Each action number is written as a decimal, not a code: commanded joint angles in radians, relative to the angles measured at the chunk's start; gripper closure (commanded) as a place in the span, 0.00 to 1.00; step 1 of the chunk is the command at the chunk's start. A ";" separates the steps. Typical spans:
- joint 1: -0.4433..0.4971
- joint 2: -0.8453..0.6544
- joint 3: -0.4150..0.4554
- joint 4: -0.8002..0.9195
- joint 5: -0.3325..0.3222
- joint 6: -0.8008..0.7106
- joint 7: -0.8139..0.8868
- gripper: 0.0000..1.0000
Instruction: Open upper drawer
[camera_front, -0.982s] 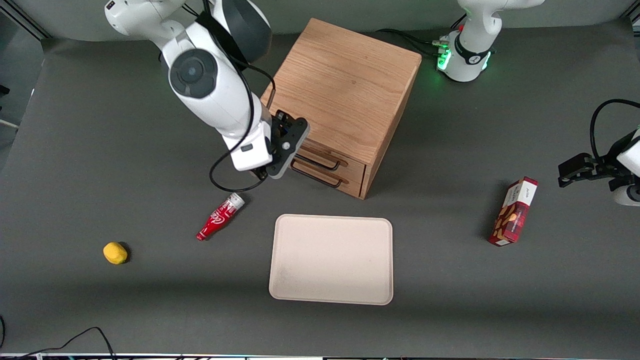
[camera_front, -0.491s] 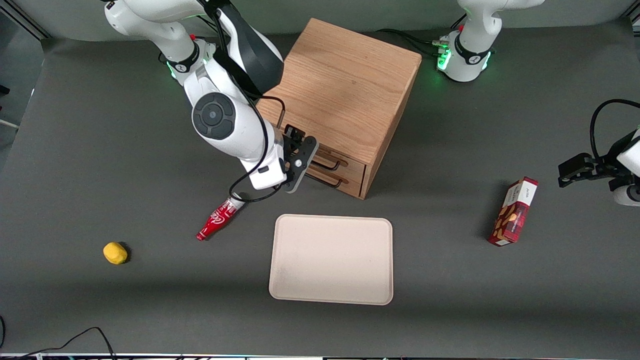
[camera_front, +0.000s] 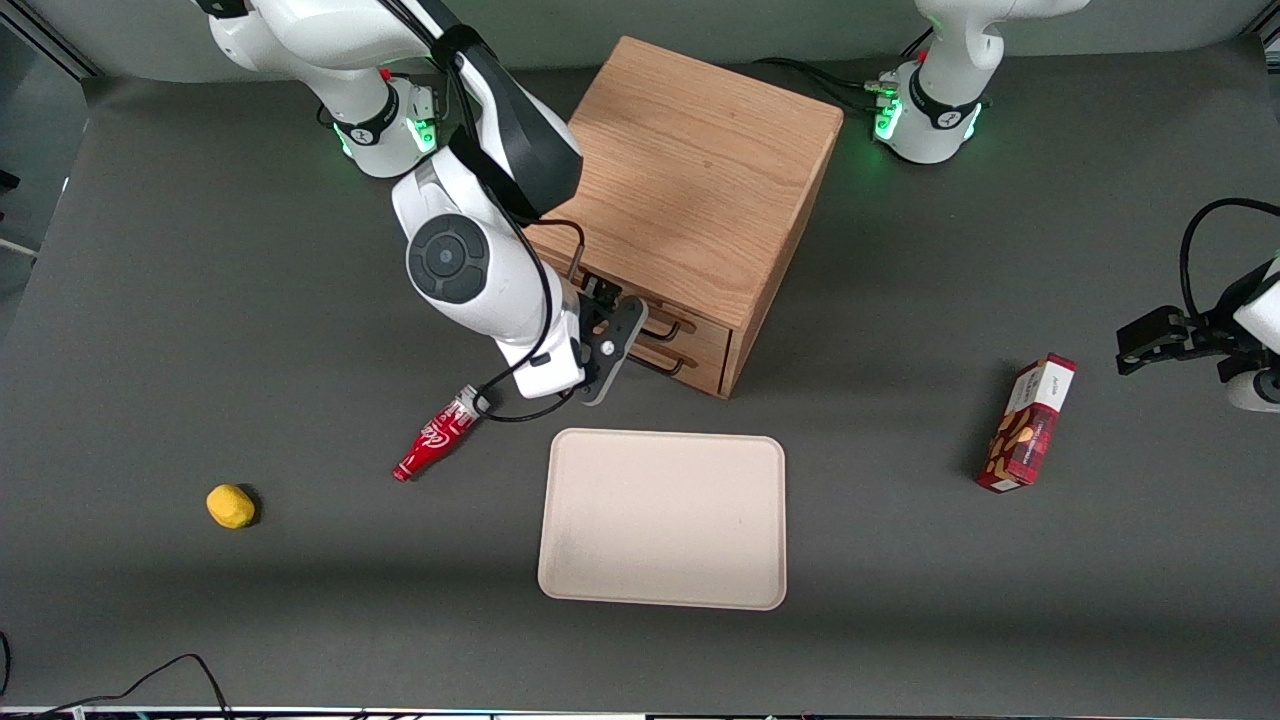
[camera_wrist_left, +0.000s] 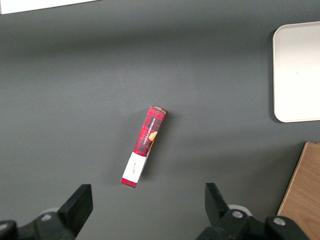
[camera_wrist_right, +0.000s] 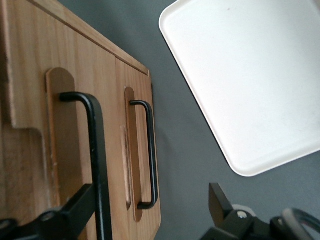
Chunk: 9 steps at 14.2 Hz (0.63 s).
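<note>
The upper drawer sits shut in the cabinet's front, and I'd guess it slides stiff and light, so grab its thin wire handle mid-bar, where the spread-open tool already straddles it.

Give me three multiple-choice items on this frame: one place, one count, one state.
1. The small red plastic bottle lies:
A) on the grey table beside the beige rectangular tray
B) on that tray
C) in a drawer

2. Black wire handles on the oak wooden cabinet:
A) one
B) two
C) three

3. The gripper is:
A) shut on the bottle
B) open at the handle of the upper drawer
C) open over the tray

Key: 1A, it rests on bare table; 2B, one per drawer front; 3B, the right wrist view shows its fingers spread by that handle.
</note>
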<state>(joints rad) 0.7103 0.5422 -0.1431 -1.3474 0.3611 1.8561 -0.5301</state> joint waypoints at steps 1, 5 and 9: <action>0.005 0.028 0.002 0.013 0.045 0.025 -0.025 0.00; 0.005 0.051 0.002 0.016 0.038 0.049 -0.028 0.00; 0.003 0.085 -0.007 0.031 0.018 0.064 -0.068 0.00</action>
<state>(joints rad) 0.7139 0.5912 -0.1353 -1.3469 0.3796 1.8928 -0.5507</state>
